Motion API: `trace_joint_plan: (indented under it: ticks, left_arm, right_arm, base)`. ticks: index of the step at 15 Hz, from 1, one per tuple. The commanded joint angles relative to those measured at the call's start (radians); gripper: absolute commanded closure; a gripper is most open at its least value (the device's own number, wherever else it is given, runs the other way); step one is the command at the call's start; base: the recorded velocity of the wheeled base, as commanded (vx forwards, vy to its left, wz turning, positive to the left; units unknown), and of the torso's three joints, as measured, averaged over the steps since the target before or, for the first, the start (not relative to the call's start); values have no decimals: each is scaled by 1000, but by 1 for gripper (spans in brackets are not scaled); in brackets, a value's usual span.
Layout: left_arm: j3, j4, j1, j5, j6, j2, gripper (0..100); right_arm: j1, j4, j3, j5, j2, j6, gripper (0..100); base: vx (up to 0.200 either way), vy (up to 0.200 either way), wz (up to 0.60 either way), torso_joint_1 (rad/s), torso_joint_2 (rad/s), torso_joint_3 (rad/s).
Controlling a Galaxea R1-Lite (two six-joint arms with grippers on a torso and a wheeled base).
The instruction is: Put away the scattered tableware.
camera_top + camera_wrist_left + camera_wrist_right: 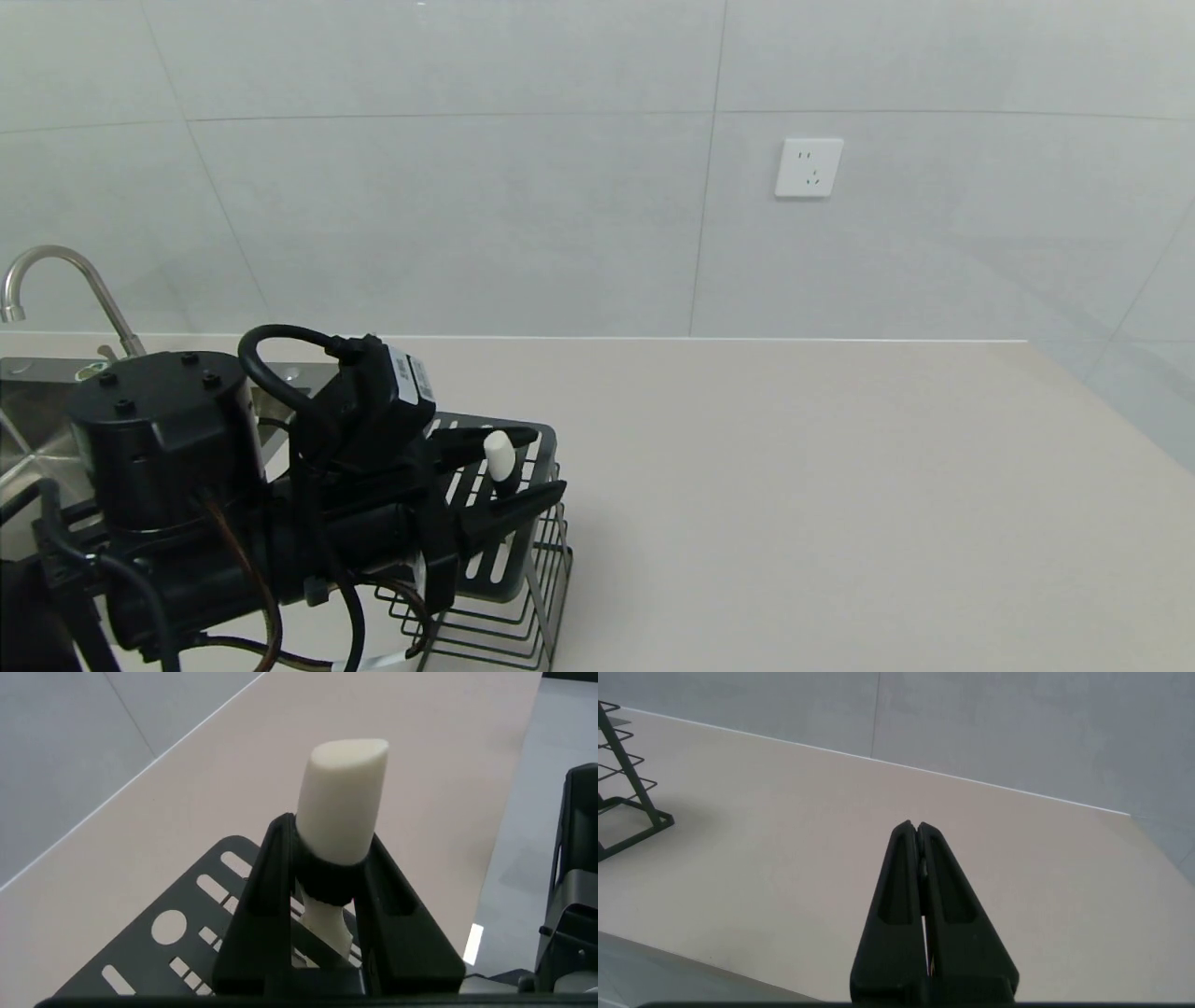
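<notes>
My left gripper (546,460) is opening around a white utensil handle (498,455) that stands upright between its fingers. In the left wrist view the handle (341,793) is thick and rounded at the top, with a black band between the fingers. Its lower end is hidden behind the fingers. Directly under it is a dark grey rack (523,569) with a slotted top plate (168,933) and wire sides. My right gripper (918,831) is shut with nothing in it, above bare beige counter to the right of the rack (621,812).
A steel sink (28,420) with a curved faucet (56,271) lies at the far left, behind the left arm. The beige counter (794,485) stretches to the right up to a tiled wall with a white socket (808,168).
</notes>
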Motion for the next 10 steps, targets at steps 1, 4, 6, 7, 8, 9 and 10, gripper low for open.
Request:
trace_joint_plan:
  ticks: [1,4,6,7,8,9,10]
  left_arm:
    - [-1,-1,5,0,0,2,0]
    - [-5,-7,11,0,2,-6,0]
    - [-18,-10,19,-1,0,-42,0]
    - [-21,-21,24,-4,-1,-65,0]
    - [-27,-32,30,-3,-6,-105,0]
    - [-28,-33,54,-3,-15,-142,0]
    - [-27,-33,73,-3,-18,-171,0]
  right_arm:
    - [0,0,0,0,1,-1,100]
    - [0,0,0,0,1,-1,100]
    - [0,0,0,0,1,1,100]
    - [0,0,0,0,1,2,100]
    - [0,0,0,-1,1,-1,100]
    - [0,0,0,-3,1,-2,100]
    - [0,0,0,-3,1,-2,100]
  base:
    - [0,0,0,0,0,0]
    - [0,0,0,0,0,0]
    - [0,0,0,0,0,0]
    - [0,0,0,0,0,0]
    - [0,0,0,0,0,0]
    - [0,0,0,0,0,0]
    - [0,0,0,0,0,0]
